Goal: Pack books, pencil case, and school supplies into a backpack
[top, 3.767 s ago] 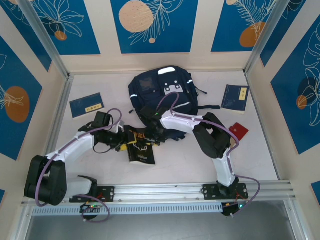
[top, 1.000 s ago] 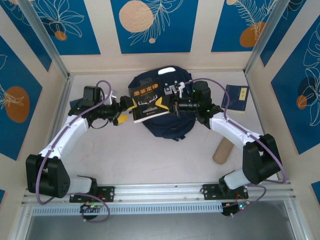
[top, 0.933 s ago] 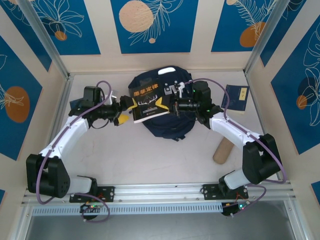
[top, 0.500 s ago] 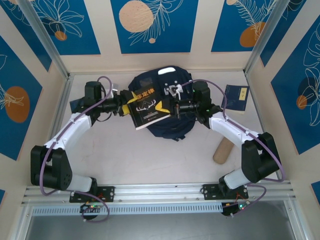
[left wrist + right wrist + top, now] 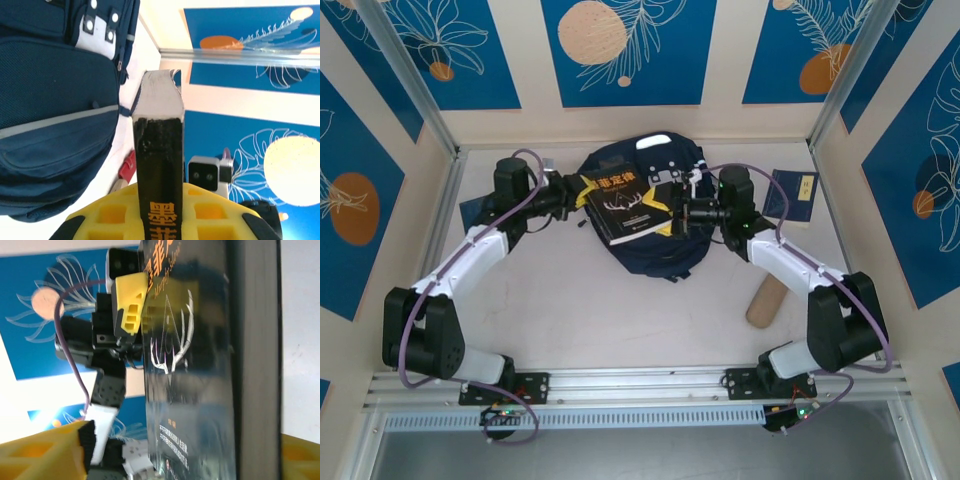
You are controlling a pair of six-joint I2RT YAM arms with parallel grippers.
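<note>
A black book with yellow lettering hangs in the air over the dark navy backpack, which lies at the back middle of the table. My left gripper is shut on the book's spine edge; in the left wrist view the spine sits clamped between the yellow fingers. My right gripper is at the book's opposite edge and stands open. In the right wrist view its yellow finger is well clear of the cover. A tan roll-shaped pencil case lies to the right.
A blue book lies at the back right by the frame post. Another blue book is partly hidden under my left arm. A red item lies on the table beyond the backpack. The front half of the table is bare except for the pencil case.
My left gripper has closed on the book's spine edge and my right gripper has let go and opened. The book has shifted slightly to the right over the backpack.
</note>
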